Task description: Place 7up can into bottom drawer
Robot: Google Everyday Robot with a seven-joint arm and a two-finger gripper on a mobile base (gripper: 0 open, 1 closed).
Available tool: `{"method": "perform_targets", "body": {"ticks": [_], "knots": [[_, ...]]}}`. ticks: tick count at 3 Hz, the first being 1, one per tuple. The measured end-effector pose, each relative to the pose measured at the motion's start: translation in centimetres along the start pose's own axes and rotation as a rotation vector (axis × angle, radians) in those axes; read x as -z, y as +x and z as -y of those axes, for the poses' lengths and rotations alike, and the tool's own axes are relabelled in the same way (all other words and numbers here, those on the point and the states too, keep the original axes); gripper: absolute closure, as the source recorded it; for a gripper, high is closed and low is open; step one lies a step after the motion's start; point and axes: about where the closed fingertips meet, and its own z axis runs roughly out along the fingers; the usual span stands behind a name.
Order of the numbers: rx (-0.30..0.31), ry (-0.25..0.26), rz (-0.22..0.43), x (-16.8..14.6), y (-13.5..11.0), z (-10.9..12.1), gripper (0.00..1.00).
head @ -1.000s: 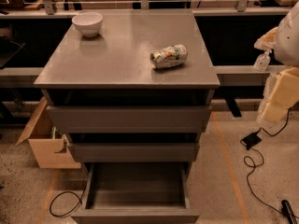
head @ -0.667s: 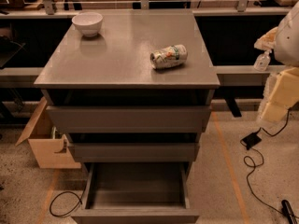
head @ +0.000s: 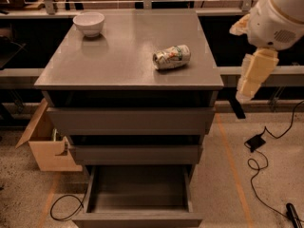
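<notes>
the 7up can (head: 171,57) lies on its side on top of the grey cabinet (head: 123,46). its bottom drawer (head: 137,218) sticks out. the gripper (head: 247,89) hangs right of the cabinet, wide open.

Noted arm (head: 280,13) cropped at top-right edge, gripper (head: 249,80) right of cabinet (head: 128,120); bottom drawer (head: 137,220) front clipped at lower edge.

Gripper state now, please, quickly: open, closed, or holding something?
Gripper: open; it hangs right of the cabinet, apart from the 7up can lying on its top.
</notes>
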Motion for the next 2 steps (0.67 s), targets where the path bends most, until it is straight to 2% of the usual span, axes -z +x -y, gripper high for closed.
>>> {"method": "perform_targets", "body": {"ticks": [2], "knots": [[0.111, 0.039, 0.043, -4.1, -3.5, 7.3, 0.0]]}}
